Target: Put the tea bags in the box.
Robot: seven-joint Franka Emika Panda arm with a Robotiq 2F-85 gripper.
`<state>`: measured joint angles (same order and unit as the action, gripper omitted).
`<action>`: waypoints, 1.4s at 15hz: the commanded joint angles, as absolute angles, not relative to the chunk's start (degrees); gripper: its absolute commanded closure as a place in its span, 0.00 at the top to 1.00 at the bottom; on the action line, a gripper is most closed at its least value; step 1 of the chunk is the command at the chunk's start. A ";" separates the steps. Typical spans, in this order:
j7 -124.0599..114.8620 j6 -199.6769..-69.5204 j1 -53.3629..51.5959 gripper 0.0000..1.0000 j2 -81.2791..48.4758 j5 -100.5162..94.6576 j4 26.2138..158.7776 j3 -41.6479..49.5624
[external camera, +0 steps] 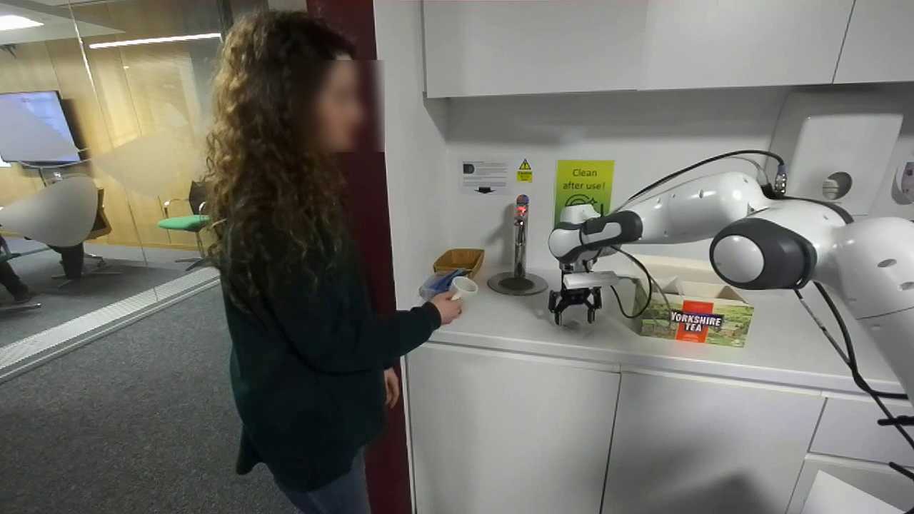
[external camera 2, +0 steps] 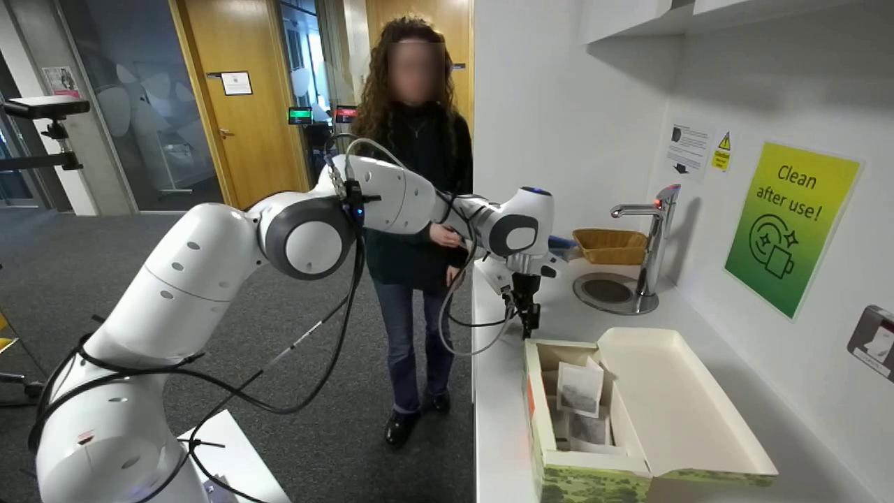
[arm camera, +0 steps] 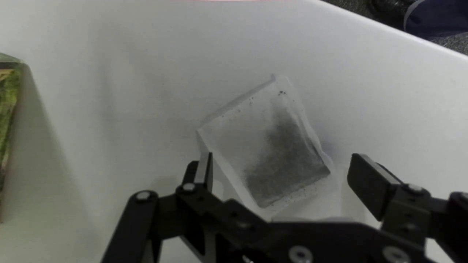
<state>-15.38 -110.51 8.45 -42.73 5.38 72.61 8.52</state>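
Note:
A flat whitish tea bag (arm camera: 267,146) with dark tea inside lies on the white counter in the wrist view. My gripper (arm camera: 281,162) is above it, fingers spread wide to either side of the bag and gripping nothing. In an exterior view the gripper (external camera: 575,318) points down close to the counter, to the left of the box (external camera: 657,330). That box is a yellow-green Yorkshire Tea carton with its lid folded back. Inside it, in an exterior view, several tea bags (external camera 2: 580,390) are visible. Only a sliver of the box (arm camera: 6,106) shows in the wrist view.
A person (external camera: 307,321) stands by the counter's end, holding a white cup (external camera: 464,288). A chrome tap (external camera: 520,239) and a brown basket (external camera 2: 610,246) are at the back. The raised box lid (external camera 2: 684,398) leans toward the wall. Cables (external camera 2: 447,328) hang from the arm.

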 commanded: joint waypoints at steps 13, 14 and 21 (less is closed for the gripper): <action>-16.46 -107.74 8.94 0.01 -43.95 5.02 68.58 8.55; -16.50 -107.76 8.97 0.00 -43.91 5.07 68.56 8.54; -16.02 -109.84 9.33 0.02 -37.45 5.02 72.80 9.06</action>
